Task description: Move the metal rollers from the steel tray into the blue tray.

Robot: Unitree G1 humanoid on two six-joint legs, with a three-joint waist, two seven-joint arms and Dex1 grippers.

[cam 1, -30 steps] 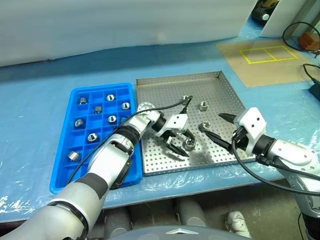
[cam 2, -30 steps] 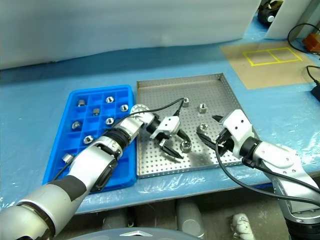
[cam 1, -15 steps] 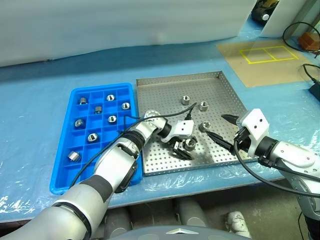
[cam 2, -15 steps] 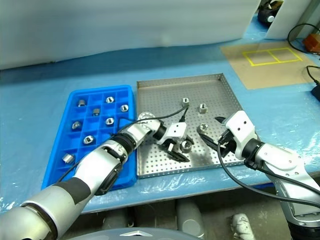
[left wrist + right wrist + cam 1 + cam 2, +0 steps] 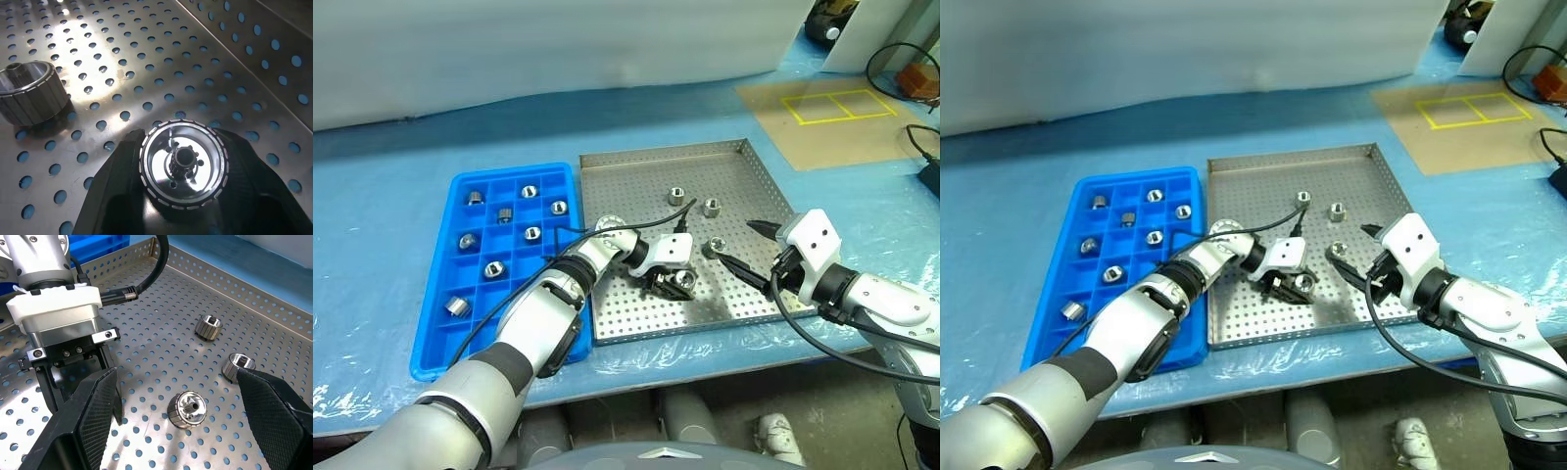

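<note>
Left wrist view: left gripper [image 5: 183, 169] pinched onto a roller [image 5: 184, 163] lying on the steel tray [image 5: 749, 181], near its front. Right gripper [image 5: 744, 245] hangs wide, empty. Grasp step; I judge the next move is a lift across to the blue tray [image 5: 438, 318], free cell

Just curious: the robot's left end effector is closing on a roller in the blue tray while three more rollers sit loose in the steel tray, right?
Not quite. The left end effector grips its roller on the steel tray, not in the blue tray, as the left wrist view shows. Three more rollers do sit loose there.
</note>
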